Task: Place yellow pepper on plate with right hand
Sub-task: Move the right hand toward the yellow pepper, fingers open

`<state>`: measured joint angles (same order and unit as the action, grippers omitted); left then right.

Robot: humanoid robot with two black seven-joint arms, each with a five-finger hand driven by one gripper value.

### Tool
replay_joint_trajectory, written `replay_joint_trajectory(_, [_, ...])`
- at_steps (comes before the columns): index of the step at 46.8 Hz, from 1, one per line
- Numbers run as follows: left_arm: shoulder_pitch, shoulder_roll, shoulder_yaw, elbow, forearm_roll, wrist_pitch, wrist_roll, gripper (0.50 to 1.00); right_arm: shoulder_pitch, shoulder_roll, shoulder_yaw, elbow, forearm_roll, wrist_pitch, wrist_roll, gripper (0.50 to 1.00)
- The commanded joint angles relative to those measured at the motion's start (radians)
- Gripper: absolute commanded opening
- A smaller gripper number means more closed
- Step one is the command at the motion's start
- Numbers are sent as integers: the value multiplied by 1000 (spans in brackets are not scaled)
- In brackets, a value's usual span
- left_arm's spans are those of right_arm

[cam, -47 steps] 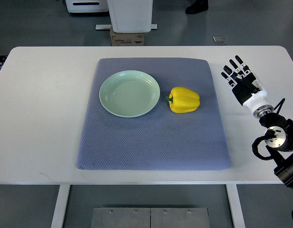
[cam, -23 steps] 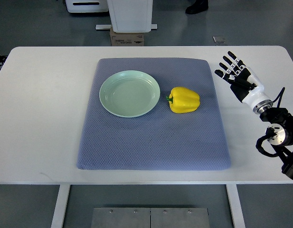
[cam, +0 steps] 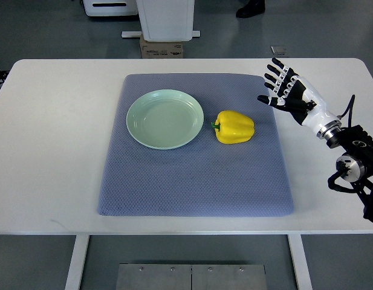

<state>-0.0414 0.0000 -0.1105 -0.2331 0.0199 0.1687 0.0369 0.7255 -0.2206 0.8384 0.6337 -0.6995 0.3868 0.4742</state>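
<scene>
Reaching from table's right edge in top view: my right hand (cam: 286, 90) spread wide, holding nothing, hovering at mat's (cam: 192, 181) far right corner. Yellow pepper (cam: 235, 127) lies on its side on mat, right of centre, stem toward plate (cam: 165, 119), just beside its rim, not touching. Left arm unseen. Pepper likely light, firm, waxy-slick; judge best hold across broad body, not stem.

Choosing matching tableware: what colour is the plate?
Pale mint green, plain; the plate shows best in the top view.
</scene>
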Motion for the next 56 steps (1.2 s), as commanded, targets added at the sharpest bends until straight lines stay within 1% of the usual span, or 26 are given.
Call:
replay_joint_trajectory(1, [0, 0, 0, 0, 0, 0, 0, 1000, 8, -12, -1, 7, -44, 1, 8, 1000])
replay_joint_trajectory(11, [0, 0, 0, 0, 0, 0, 0, 1000, 25, -77, -82, 104, -104, 0, 8, 998])
replay_joint_trajectory(18, [0, 0, 0, 0, 0, 0, 0, 1000, 55, -114, -169, 142, -120, -2, 8, 995])
replay_joint_trajectory(25, [0, 0, 0, 0, 0, 0, 0, 1000, 110, -131, -258, 143, -155, -6, 8, 995])
replay_joint_trajectory(33, [0, 0, 0, 0, 0, 0, 0, 1000, 195, -163, -407, 143, -152, -11, 9, 989])
replay_joint_trajectory(43, [0, 0, 0, 0, 0, 0, 0, 1000, 226, -174, -476, 146, -143, -9, 12, 987])
replay_joint_trajectory(49, [0, 0, 0, 0, 0, 0, 0, 1000, 233, -171, -513, 147, -144, -11, 18, 954])
replay_joint_trajectory(54, [0, 0, 0, 0, 0, 0, 0, 1000, 272, -169, -588, 144, -150, -14, 18, 945])
replay_joint_trajectory(56, [0, 0, 0, 0, 0, 0, 0, 1000, 281, -167, -611, 144, -150, -26, 18, 945])
